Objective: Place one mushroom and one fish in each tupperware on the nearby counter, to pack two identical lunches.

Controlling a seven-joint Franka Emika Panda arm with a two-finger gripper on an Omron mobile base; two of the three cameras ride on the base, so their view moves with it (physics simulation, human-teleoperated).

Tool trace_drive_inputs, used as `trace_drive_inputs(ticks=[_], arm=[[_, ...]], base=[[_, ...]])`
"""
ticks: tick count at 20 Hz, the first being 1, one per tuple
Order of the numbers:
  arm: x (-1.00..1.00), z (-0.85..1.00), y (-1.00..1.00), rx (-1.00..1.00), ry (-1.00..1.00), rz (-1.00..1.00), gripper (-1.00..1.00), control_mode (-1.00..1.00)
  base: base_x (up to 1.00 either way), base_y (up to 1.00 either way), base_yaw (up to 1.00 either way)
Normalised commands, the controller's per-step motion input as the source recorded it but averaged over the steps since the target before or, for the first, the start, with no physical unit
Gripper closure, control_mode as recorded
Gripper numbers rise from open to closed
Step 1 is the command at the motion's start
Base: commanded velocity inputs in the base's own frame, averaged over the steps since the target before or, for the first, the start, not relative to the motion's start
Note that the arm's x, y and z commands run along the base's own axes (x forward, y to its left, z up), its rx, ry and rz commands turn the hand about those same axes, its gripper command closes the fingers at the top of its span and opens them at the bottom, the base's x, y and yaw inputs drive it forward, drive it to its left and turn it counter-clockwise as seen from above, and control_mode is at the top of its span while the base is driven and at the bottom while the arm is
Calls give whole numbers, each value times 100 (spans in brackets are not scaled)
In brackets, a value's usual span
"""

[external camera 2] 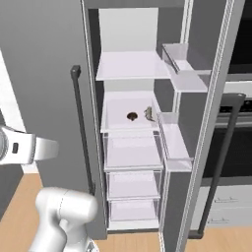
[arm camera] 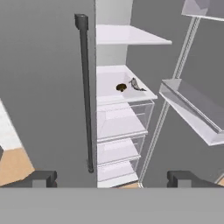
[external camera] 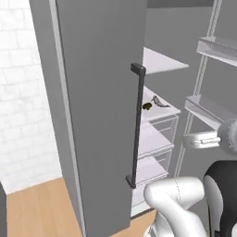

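Note:
A small brown mushroom (arm camera: 121,87) and a grey fish (arm camera: 135,84) lie side by side on a middle shelf inside the open fridge. Both also show in the base views: mushroom (external camera: 147,106) (external camera 2: 132,116), fish (external camera: 159,102) (external camera 2: 147,114). My gripper (arm camera: 113,178) is open with nothing between its fingers. It hangs in front of the fridge opening, well short of the shelf. The tupperwares and the counter are out of view.
The fridge's left door is closed with a long dark handle (arm camera: 85,92) close to my left. The right door carries shelf bins (arm camera: 192,109). Clear drawers (external camera 2: 133,152) sit below the food shelf. An oven is to the right.

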Motion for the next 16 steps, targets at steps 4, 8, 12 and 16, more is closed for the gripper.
trace_drive_inputs(ticks=[4,8,12,16], arm=[[0,0,0,0,0,0,-100,100],[0,0,0,0,0,0,-100,100],[0,0,0,0,0,0,-100,100],[0,0,0,0,0,0,-100,100]], base=[[15,-32,-41],[61,0,-34],[69,0,-22],[55,-17,-13]])
